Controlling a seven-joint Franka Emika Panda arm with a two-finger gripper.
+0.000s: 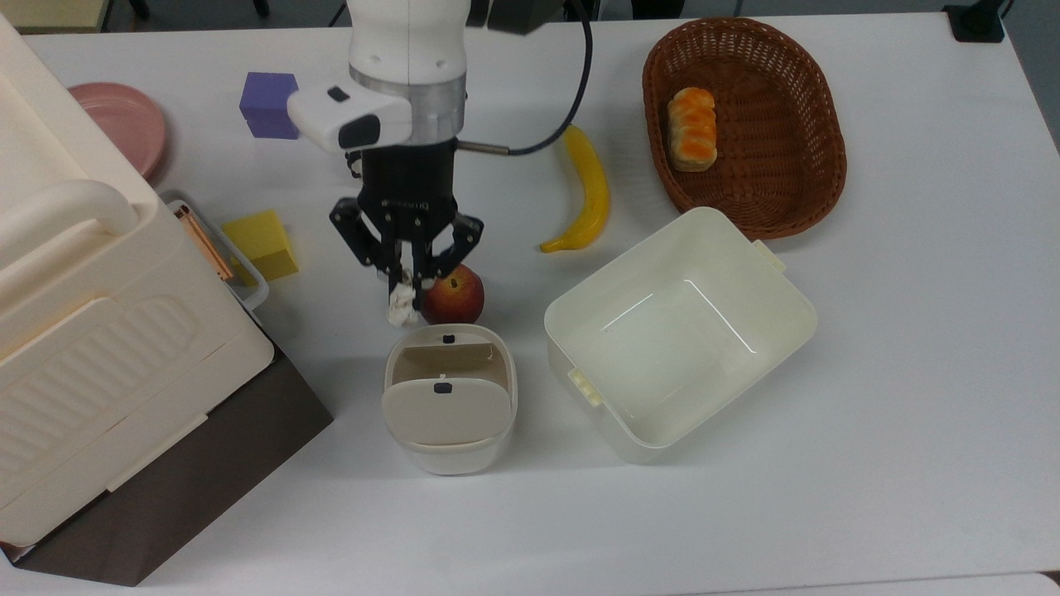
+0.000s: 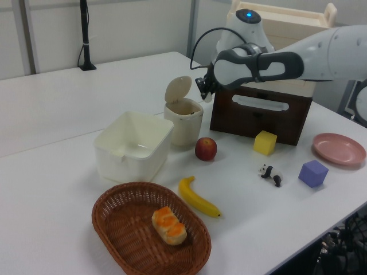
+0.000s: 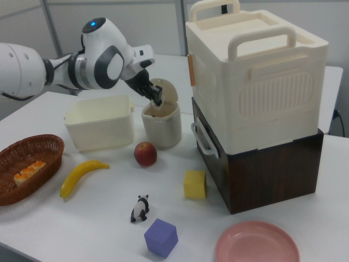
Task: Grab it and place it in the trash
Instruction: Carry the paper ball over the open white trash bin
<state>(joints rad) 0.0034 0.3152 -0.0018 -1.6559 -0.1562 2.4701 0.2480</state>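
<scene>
In the top view my gripper [image 1: 406,281] is shut on the small crumpled paper ball [image 1: 402,305], which hangs from the fingertips. It hovers beside the red apple [image 1: 457,298], just off the far rim of the trash [image 1: 449,430]. The trash is a small cream bin with its flap lid tipped up and the mouth showing. In the left view the gripper [image 2: 202,86] is in the air just right of the raised lid of the trash [image 2: 184,123]. In the right view the gripper [image 3: 156,98] is over the trash [image 3: 162,125].
A larger cream tub [image 1: 770,331] stands on the top view's right of the bin. A banana [image 1: 586,186] and a wicker basket [image 1: 828,165] with bread lie beyond. A yellow block [image 1: 261,244], purple cube [image 1: 267,103], pink plate [image 1: 124,124], panda figurine [image 3: 141,208] and tall cream box [image 1: 83,331] are on the left.
</scene>
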